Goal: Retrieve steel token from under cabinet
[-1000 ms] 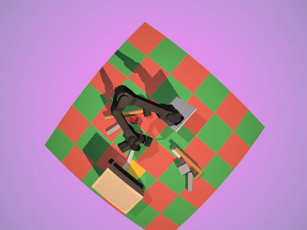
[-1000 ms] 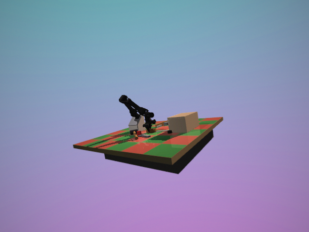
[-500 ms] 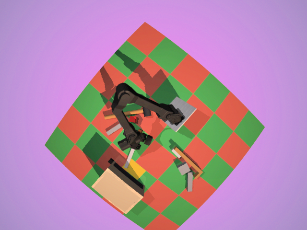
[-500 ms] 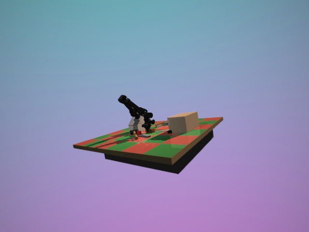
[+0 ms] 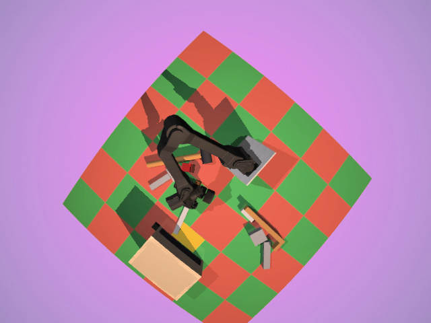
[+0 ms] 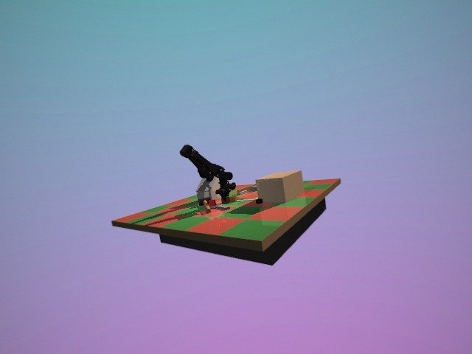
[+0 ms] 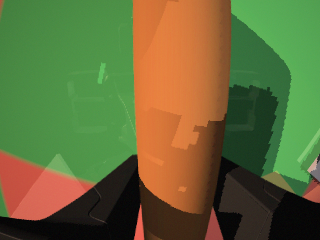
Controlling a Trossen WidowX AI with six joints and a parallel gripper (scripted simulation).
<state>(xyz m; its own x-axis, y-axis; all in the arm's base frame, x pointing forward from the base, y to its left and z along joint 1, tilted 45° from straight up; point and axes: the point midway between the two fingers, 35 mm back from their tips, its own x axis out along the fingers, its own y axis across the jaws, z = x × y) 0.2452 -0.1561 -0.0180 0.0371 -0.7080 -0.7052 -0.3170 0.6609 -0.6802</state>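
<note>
My gripper (image 5: 192, 198) (image 6: 225, 195) (image 7: 174, 163) is shut on the orange handle (image 5: 198, 182) (image 6: 230, 199) (image 7: 182, 75) of a tool, low over the table. A pale grey blade (image 5: 181, 219) (image 6: 245, 200) runs from the gripper toward the cabinet (image 5: 165, 267) (image 6: 271, 190). In the top view the blade's far end shows at the yellow marked area's (image 5: 192, 237) edge, just outside the dark front of the cabinet. Whether the blade touches the table is not clear. I cannot see the steel token; the cabinet's underside is hidden.
A black bar (image 5: 179, 245) (image 6: 259, 200) runs along the cabinet's front. A red block (image 5: 187, 167), an orange stick (image 5: 155, 163) and a grey bar (image 5: 159, 181) lie behind the gripper. An orange angled piece (image 5: 264, 225) and grey blocks (image 5: 257, 237) (image 5: 266, 256) lie at the right.
</note>
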